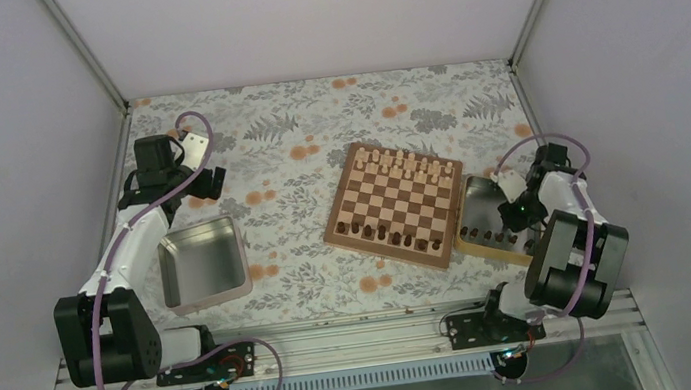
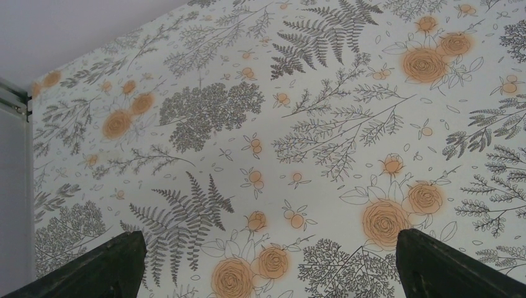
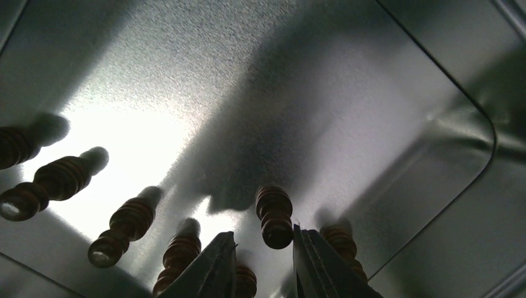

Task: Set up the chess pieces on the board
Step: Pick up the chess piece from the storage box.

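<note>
Beside the square checked wooden board (image 1: 393,204), poises the parted right gripper (image 3: 262,233) over unplaced dark brown wooden chess pieces (image 3: 275,214), near rows only part-filled.

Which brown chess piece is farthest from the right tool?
The piece at the left end of the board's near row; the other pieces all stand closer to the right tool.

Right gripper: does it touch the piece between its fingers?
Cannot tell. Right wrist view: the piece appears inside the open right gripper, near one finger; shadow hides any gap.
</note>
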Robot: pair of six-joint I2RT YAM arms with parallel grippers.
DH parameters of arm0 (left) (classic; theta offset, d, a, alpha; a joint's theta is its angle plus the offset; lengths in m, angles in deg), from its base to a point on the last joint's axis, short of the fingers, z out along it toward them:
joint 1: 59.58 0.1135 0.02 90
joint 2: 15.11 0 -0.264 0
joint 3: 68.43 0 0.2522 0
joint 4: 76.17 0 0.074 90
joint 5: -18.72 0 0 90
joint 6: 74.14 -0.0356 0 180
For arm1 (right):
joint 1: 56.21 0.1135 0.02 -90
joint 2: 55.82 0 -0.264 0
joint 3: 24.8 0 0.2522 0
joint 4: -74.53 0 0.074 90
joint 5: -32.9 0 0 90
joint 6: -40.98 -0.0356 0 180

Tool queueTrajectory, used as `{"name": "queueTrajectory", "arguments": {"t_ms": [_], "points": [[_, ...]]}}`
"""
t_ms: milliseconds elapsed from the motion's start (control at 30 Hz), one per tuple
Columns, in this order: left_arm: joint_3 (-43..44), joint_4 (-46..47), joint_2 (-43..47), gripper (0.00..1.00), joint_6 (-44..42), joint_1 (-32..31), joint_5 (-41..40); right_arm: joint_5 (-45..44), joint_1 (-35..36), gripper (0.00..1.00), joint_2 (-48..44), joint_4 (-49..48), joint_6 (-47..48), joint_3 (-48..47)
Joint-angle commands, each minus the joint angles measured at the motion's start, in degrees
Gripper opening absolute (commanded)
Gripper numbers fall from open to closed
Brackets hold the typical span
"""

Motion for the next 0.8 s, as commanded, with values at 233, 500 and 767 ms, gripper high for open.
{"name": "queueTrajectory", "arguments": {"t_ms": [233,500,767], "points": [[-0.5,0.9,0.6,1.0,-0.7,0.3,0.7,-2.1,1.5,0.24,0.2,-3.1,-2.2,-0.2],[-0.5,0.8,0.6,1.0,-0.7,0.3,0.7,-1.9,1.5,0.23,2.6,-2.8,-2.4,-0.3],[-0.5,0.8,0.4,1.0,-0.8,0.3,0.6,-1.3,1.5,0.18,2.9,-3.4,-2.7,-0.6]]}}
